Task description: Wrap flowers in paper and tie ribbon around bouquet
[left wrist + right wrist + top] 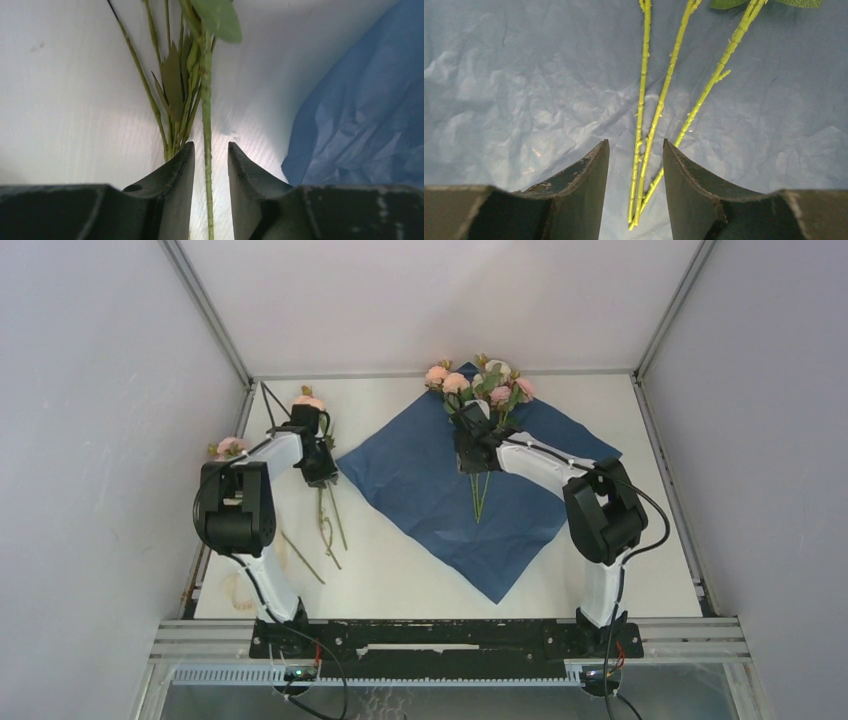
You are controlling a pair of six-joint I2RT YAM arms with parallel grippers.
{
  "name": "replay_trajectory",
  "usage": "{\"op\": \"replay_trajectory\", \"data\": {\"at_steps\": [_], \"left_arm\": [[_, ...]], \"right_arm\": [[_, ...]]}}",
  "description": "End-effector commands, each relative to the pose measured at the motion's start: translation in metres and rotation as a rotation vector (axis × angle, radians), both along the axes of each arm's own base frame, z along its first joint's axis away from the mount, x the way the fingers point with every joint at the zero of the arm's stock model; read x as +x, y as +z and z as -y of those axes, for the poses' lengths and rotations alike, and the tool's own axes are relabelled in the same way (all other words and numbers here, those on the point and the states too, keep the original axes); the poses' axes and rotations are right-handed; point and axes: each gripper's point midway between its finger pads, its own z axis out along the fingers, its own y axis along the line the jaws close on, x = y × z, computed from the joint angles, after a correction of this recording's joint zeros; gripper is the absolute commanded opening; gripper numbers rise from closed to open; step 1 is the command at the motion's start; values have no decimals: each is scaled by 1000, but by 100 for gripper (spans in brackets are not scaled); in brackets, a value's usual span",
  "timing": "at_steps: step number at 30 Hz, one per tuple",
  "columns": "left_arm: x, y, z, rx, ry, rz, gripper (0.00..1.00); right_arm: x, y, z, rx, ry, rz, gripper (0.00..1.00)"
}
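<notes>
The task is in its early part. The paper (400, 480) lies flat on the tabletop (400, 585) with its dark navy side up, turned like a diamond, and no corner is folded yet. A group of the flowers (480, 385) is laid on it, with the pink and cream heads at the far corner and the thin stems (641, 100) pointing toward the middle of the sheet.

The right jaws, at the end of the right arm (590, 505), hang low over these stems. They are open, with a gap on each side, so they grip nothing.

More flowers are not on the paper. A pink head (308, 400), another one (230, 447) and some loose stems (330, 525) are to the left of the sheet. The left jaws stand there, one on each side of a single stem (207, 125). A clear gap shows, so I judge them open and not pressing it.

In my judgement, three steps are left: to bring the loose flowers to the paper, to roll the paper into a cone, and to tie the ribbon. I cannot find the ribbon with certainty in these views.
</notes>
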Motion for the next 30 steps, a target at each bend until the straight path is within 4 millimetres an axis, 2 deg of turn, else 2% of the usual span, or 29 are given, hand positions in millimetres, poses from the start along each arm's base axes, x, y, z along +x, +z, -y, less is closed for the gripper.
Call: {"op": "replay_trajectory", "data": {"at_steps": [1,11,13,15,17,19,21,22,25,26,28,30], "left_arm": [[29,11,-9,59,19,73,35],[30,10,-9,97,-75,33,31],[31,10,-8,112,-108,15,21],[33,11,-7,118,-136,0,4],[31,10,-8,110,-142,-26,1],[23,16,-1,3,-112,-33,0],[20,40,13,-141,-67,29,0],[22,57,9,-196,-29,80,0],[26,129,10,-295,-1,280,0],[24,155,12,-320,-9,354,0],[16,194,19,-347,-37,478,0],[2,217,29,-387,-56,569,0]], "right_arm": [[0,38,-7,63,33,79,52],[-8,60,-15,108,75,113,52],[-10,64,-16,110,84,121,52],[-12,70,-18,116,95,130,52],[-15,75,-19,124,103,136,52],[-19,81,-20,134,121,144,52],[-26,90,-28,158,188,159,52],[-34,96,-41,203,265,163,52],[-66,124,-86,353,507,207,52],[-86,135,-111,426,622,211,52],[-129,159,-158,601,857,206,55],[-161,189,-195,788,1028,222,61]]}}
